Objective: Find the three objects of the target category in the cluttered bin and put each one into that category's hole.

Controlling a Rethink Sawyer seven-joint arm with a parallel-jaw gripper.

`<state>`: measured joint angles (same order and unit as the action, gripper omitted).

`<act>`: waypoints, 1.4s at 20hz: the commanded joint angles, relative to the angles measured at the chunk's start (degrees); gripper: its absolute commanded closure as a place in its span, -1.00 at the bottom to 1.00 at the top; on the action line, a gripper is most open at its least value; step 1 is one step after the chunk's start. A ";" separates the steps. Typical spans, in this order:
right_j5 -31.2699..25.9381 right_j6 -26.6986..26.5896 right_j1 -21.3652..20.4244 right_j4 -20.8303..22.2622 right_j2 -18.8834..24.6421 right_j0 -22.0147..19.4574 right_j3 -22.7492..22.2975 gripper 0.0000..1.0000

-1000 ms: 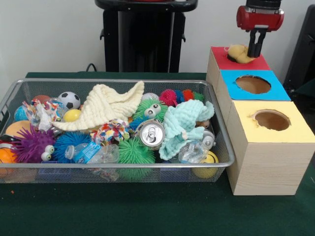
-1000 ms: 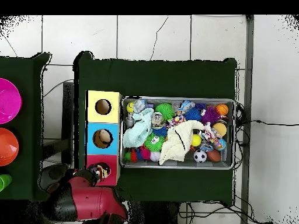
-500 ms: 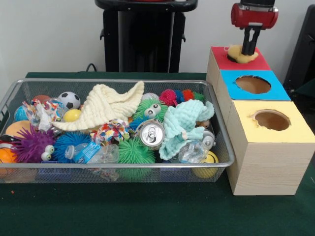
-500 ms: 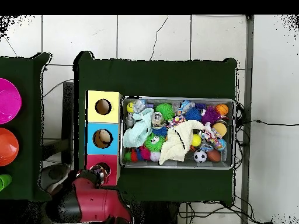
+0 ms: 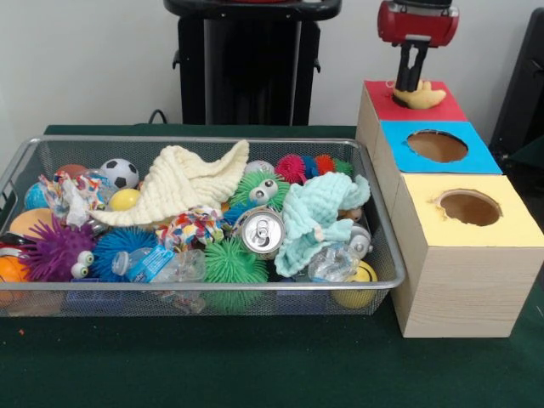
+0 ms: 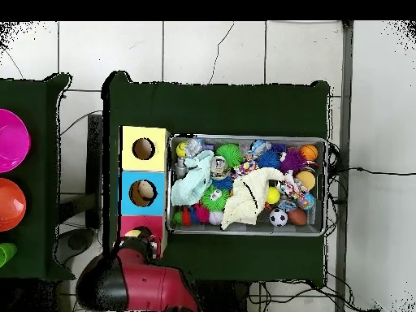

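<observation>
A yellow soft thing [image 5: 422,95] lies over the hole in the red-topped box [image 5: 378,95], its right end spread across the top. My gripper [image 5: 410,83] hangs straight down with its tips at the thing's left end; whether it grips is unclear. In the overhead view the gripper [image 6: 145,241] sits over the red box [image 6: 130,223], which the arm partly hides. The wire bin [image 5: 25,149] holds a cream cloth [image 5: 183,183], a mint cloth [image 5: 310,217], a can [image 5: 261,231], plastic bottles [image 5: 161,265] and several spiky balls.
A blue-topped box [image 5: 437,146] and a yellow-topped box [image 5: 469,206] stand in a row in front of the red one, right of the bin. Something tan shows in the blue box's hole [image 6: 143,192]. Pink [image 6: 10,142] and orange [image 6: 10,203] bowls sit on a side table.
In the front view the gripper has slid left and risen a little over the red box. The yellow thing has stayed on the box and flattened out to the right.
</observation>
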<state>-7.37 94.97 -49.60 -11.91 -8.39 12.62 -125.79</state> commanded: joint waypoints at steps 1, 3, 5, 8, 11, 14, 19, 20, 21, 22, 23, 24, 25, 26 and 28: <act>4.35 10.32 5.08 2.39 4.81 -4.05 -4.48 1.00; 7.36 11.03 7.18 2.89 5.92 -4.68 -5.13 1.00; 9.24 11.63 8.61 3.22 5.80 -4.25 -5.41 1.00; 10.32 12.41 8.93 3.13 5.34 -3.35 -6.01 1.00; 10.53 12.62 8.53 2.66 5.31 -2.90 -6.54 1.00; 10.12 12.58 7.83 2.02 5.19 -2.56 -6.80 1.00; 6.85 11.40 5.19 1.26 4.30 -2.19 -6.45 1.00; 5.80 11.07 4.50 1.15 3.80 -1.90 -6.23 1.00; 4.44 10.80 3.71 0.94 3.25 -1.48 -5.98 1.00; 2.88 10.53 2.62 0.82 2.68 -1.10 -5.81 1.00; 1.32 10.25 1.52 0.70 2.11 -0.73 -5.64 1.00; -0.23 10.06 0.39 0.64 1.53 -0.37 -5.42 1.00; -1.78 9.87 -0.75 0.59 0.94 0.00 -5.20 1.00; -3.28 9.86 -1.52 0.47 0.43 0.41 -4.80 1.00; -5.96 9.72 -2.61 0.49 -0.82 1.24 -3.63 1.00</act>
<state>-2.62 94.97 -49.10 -10.93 -8.65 12.84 -129.95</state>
